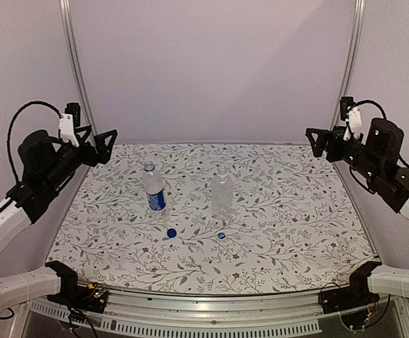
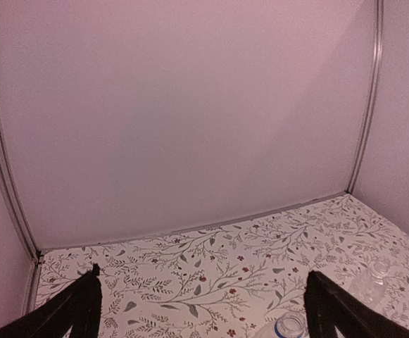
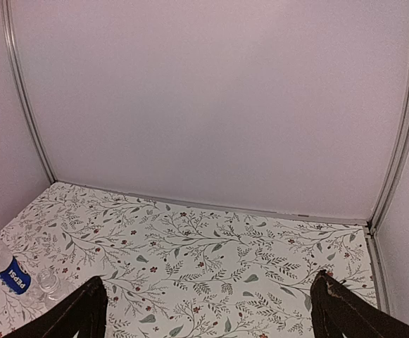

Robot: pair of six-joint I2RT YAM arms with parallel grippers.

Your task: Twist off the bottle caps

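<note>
Two bottles stand upright mid-table with bare necks. One carries a dark blue label (image 1: 154, 190), the other is plain (image 1: 222, 191). In front of them two bottle caps lie loose on the cloth, a solid blue one (image 1: 171, 232) and a whitish one with a blue top (image 1: 222, 236). My left gripper (image 1: 107, 146) hovers open high over the table's far left, well clear of them. My right gripper (image 1: 316, 143) hangs open high at the far right. The left wrist view shows the labelled bottle's open neck (image 2: 291, 326) and the plain bottle (image 2: 374, 277). The right wrist view shows both, labelled (image 3: 4, 267) and plain (image 3: 48, 281).
A floral cloth (image 1: 296, 211) covers the table. Pale walls with metal corner rails (image 1: 77, 77) close in the back and sides. A metal front rail (image 1: 211, 310) and both arm bases sit at the near edge.
</note>
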